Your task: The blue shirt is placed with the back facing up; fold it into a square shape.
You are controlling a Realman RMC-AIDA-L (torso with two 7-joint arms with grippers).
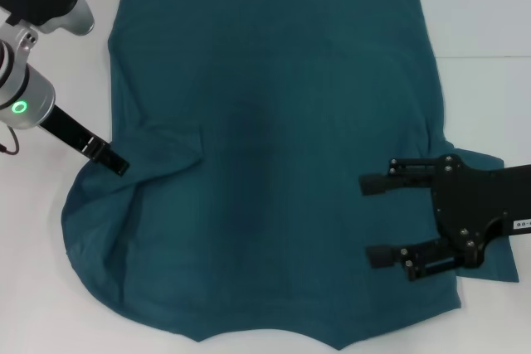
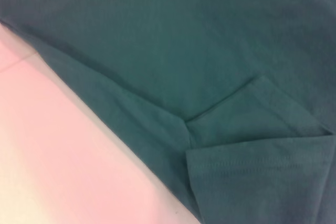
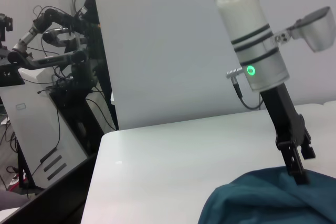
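Observation:
The blue shirt (image 1: 274, 122) lies spread flat over most of the white table (image 1: 481, 22). My left gripper (image 1: 116, 163) is at the shirt's left edge, open just above a bunched bit of fabric by the sleeve. In the right wrist view the same left gripper (image 3: 298, 171) hovers over a raised hump of the shirt (image 3: 262, 198). The left wrist view shows the shirt (image 2: 184, 40) up close, with a sleeve hem folded over. My right gripper (image 1: 373, 220) hangs over the shirt's right side, open, its fingers pointing left with nothing between them.
Bare table (image 1: 33, 288) shows to the left and right of the shirt. In the right wrist view, a white panel (image 3: 168, 61) stands behind the table, and equipment racks with cables (image 3: 47, 77) stand beyond the table's edge.

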